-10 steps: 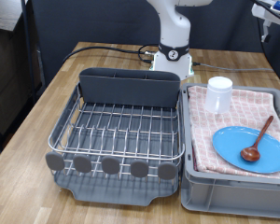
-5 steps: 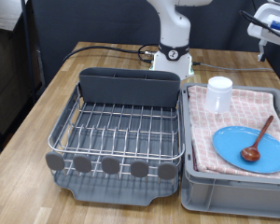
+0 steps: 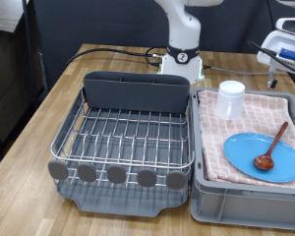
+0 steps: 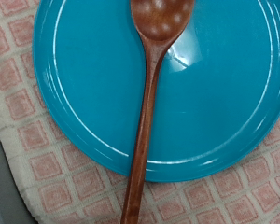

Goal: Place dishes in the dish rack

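Claw: at the right edge of the exterior view, fully open; below its camera the spoon (image 4: 149,112) lies on the plate (image 4: 215,103) over the cloth (image 4: 33,159), cup (image 3: 231,98) alongside, rack (image 3: 128,133) unchanged and bare—nothing racked.

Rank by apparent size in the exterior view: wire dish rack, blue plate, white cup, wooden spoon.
Largest to smallest:
1. Silver wire dish rack on its dark grey tray
2. Round bright-blue plate
3. Small white cylindrical cup and reddish-brown wooden spoon: too close to rank; the spoon is longer, the cup bulkier.
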`<move>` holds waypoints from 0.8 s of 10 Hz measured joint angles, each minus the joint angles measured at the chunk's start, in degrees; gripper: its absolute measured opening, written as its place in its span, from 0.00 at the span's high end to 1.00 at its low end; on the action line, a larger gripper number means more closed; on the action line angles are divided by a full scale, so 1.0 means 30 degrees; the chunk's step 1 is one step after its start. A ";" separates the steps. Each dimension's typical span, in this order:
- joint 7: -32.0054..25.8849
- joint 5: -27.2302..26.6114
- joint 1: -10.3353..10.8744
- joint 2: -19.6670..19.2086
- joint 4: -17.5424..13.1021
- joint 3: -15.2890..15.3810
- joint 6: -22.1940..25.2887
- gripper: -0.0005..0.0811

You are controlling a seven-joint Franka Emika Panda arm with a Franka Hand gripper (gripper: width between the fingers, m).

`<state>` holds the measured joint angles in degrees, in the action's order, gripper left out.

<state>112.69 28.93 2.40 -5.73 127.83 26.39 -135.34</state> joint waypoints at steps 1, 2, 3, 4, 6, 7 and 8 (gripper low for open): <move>0.0441 0.0575 0.0001 -0.0381 0.0026 -0.0079 -0.0338 0.01; 0.0900 0.1123 0.0001 -0.0769 0.0067 -0.0169 -0.0713 0.01; 0.1374 0.1682 0.0002 -0.1141 0.0113 -0.0280 -0.1081 0.01; 0.1981 0.2361 0.0005 -0.1500 0.0169 -0.0407 -0.1437 0.01; 0.3251 0.3743 0.0024 -0.2167 0.0292 -0.0698 -0.2126 0.01; 0.3731 0.4262 0.0023 -0.2481 0.0354 -0.0852 -0.2518 0.01; 0.4189 0.4704 0.0024 -0.2768 0.0437 -0.1010 -0.2947 0.01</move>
<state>125.26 43.04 2.47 -14.03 129.14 23.36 -144.18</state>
